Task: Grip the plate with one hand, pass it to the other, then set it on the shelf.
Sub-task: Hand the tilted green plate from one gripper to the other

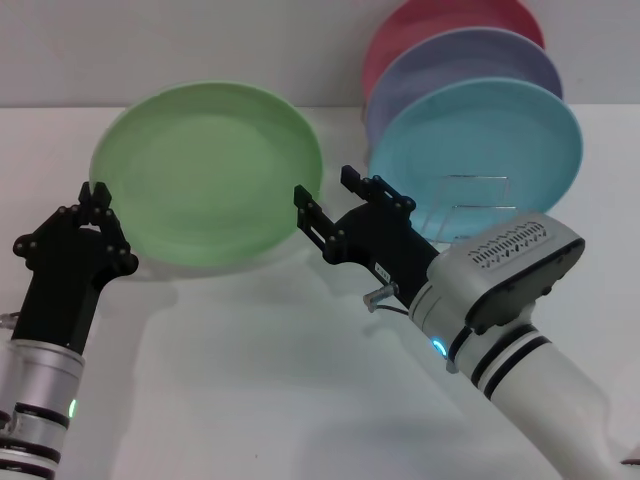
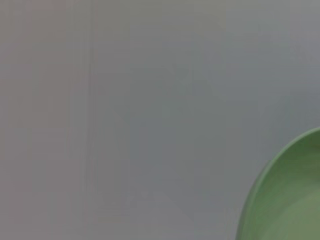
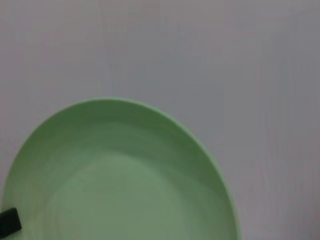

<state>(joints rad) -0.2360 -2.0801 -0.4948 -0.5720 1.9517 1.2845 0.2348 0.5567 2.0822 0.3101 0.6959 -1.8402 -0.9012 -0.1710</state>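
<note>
Plate: tilted up, ready for handover.
Left end effector: clamped on plate's left rim.
Right end effector: fingers apart at plate's right rim.

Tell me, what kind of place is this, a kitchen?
Probably a test bench rather than a kitchen: a bare white table against a plain wall, coloured plates standing in a wire rack, and two robot arms, the left gripper holding a green plate, the right gripper at its other edge.
</note>
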